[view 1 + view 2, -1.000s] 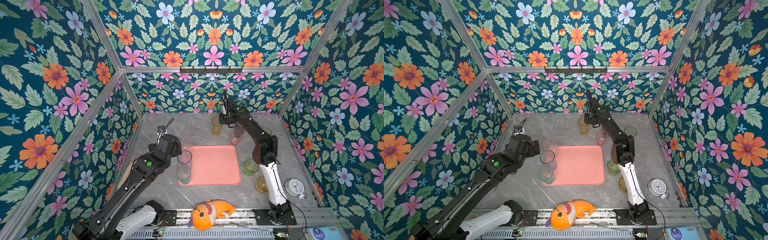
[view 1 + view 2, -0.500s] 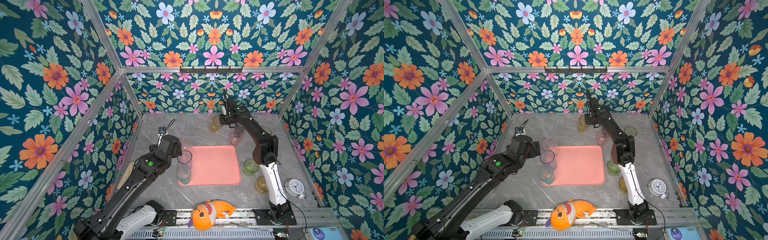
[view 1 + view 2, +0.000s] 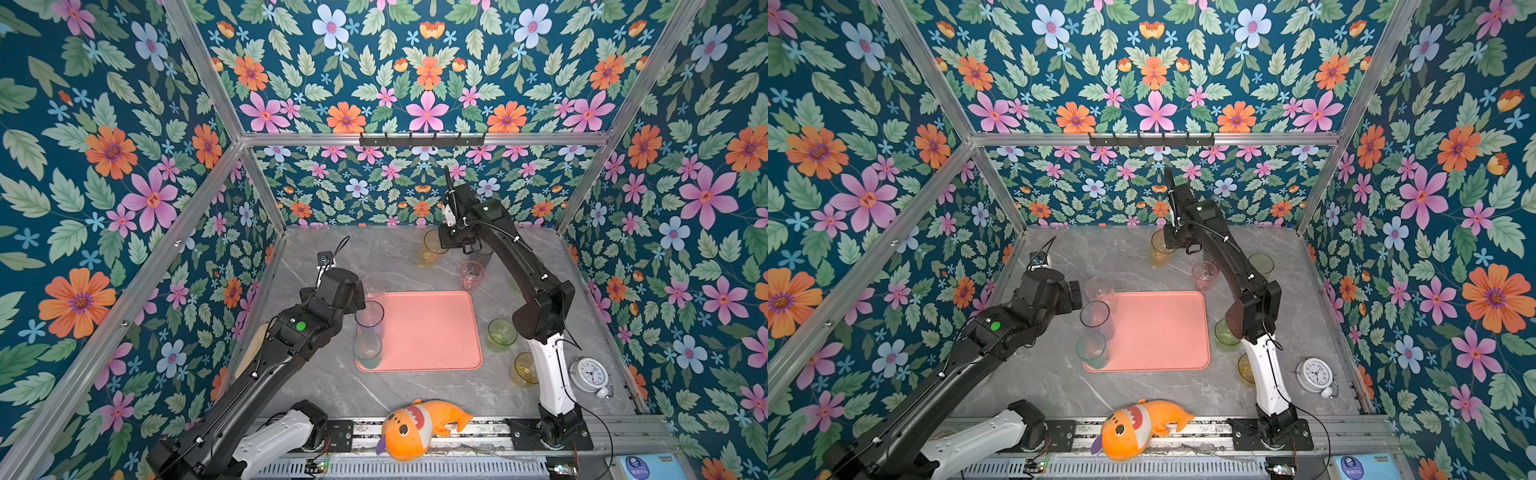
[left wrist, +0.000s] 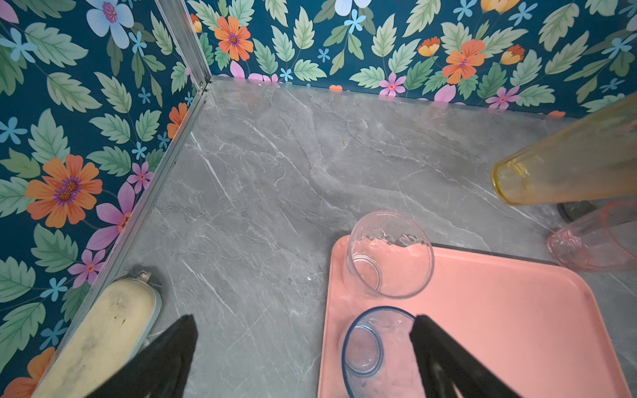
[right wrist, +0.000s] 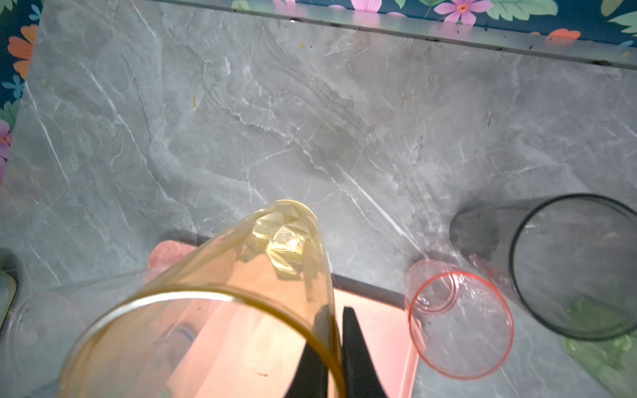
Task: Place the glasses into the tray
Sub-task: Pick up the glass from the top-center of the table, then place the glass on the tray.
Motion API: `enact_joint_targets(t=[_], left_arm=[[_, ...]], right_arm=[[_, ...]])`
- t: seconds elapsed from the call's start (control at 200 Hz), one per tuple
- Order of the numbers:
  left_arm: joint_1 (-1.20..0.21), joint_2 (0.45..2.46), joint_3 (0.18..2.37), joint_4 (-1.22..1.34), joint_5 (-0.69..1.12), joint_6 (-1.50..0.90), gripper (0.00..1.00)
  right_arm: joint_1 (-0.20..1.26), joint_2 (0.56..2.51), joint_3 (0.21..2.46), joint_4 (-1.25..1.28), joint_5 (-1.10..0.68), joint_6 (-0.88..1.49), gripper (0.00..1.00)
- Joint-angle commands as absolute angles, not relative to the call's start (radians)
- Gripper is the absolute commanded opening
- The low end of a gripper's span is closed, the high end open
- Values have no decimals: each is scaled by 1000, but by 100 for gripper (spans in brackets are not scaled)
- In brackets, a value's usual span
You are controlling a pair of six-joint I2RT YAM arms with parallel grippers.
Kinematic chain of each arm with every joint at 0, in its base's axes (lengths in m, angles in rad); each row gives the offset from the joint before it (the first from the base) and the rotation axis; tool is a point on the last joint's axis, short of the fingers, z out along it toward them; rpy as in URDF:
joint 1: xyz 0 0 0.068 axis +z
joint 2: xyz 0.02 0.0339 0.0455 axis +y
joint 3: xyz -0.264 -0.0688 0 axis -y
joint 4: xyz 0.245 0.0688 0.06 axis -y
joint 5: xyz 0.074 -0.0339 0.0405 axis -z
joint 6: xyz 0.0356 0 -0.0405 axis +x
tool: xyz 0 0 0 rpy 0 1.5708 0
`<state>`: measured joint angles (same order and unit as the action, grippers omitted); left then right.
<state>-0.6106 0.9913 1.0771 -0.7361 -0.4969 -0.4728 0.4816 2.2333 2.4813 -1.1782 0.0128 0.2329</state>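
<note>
The salmon-pink tray (image 3: 432,332) (image 3: 1163,332) lies mid-table. A clear glass (image 4: 389,255), a blue-rimmed glass (image 4: 375,344) and a teal glass (image 3: 368,351) stand along its left edge. My left gripper (image 4: 305,327) hangs open above that edge, one finger over the blue-rimmed glass. At the back, my right gripper (image 5: 339,320) is shut on the rim of a tall amber glass (image 5: 224,293) (image 3: 430,249), one finger inside and one outside. A pink glass (image 3: 472,274) and a smoke-grey glass (image 5: 572,268) stand beside it. A green glass (image 3: 501,334) and a yellow glass (image 3: 525,370) stand right of the tray.
An orange plush fish (image 3: 419,428) lies at the front edge. A white alarm clock (image 3: 588,374) sits front right. A beige oblong dish (image 4: 103,337) lies along the left wall. Flowered walls close in the back and both sides.
My right gripper has closed on the amber glass's rim, and the glass has come up off the table, tilted. The left arm has stayed put with its jaws open.
</note>
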Motion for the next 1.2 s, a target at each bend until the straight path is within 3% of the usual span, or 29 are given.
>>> enact_joint_targets(t=[0.0,0.625,1.195], left_arm=[[-611,992,1070,-730,-496,-482,99],[-609,950,1040,-734,-518,-489,99],[-611,959,1031,-727,-516,-483,99]], right_arm=[[524,2180,2430,-1241,62,236,3],[724,1903,1941,-1024,178,366,0],[729,1911,1822,-953,161,405,0]])
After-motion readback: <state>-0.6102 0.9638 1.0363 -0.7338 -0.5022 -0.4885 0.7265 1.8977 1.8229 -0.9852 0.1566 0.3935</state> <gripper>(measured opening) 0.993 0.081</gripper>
